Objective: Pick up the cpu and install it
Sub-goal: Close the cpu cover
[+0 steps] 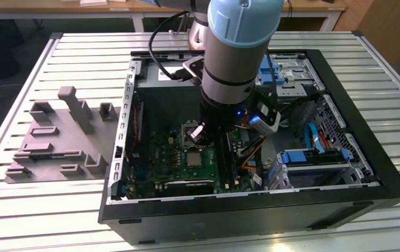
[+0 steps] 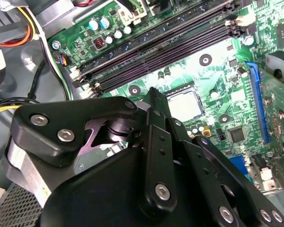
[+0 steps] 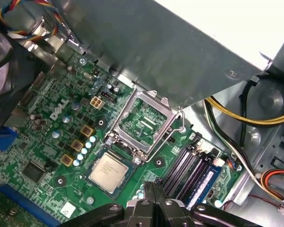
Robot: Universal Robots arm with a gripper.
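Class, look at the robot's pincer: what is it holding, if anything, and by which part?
Nothing. The pincer is shut and empty; the cpu lies in its socket on the motherboard.

Black computer case (image 1: 368, 173) lies open on slatted metal counter (image 1: 17, 210). Green motherboard (image 3: 52, 156) on case floor. Silver socket frame (image 3: 144, 124) hinged open, upright. Dark memory slots (image 2: 161, 49) run in parallel rows, beside socket area. Blue drive brackets (image 1: 310, 156) toward exterior view's right of case. Yellow and orange cables (image 3: 255, 120) loop along case wall. Grey plastic fixture with raised blocks (image 1: 63, 136) sits on counter, at exterior view's left, just beside case.
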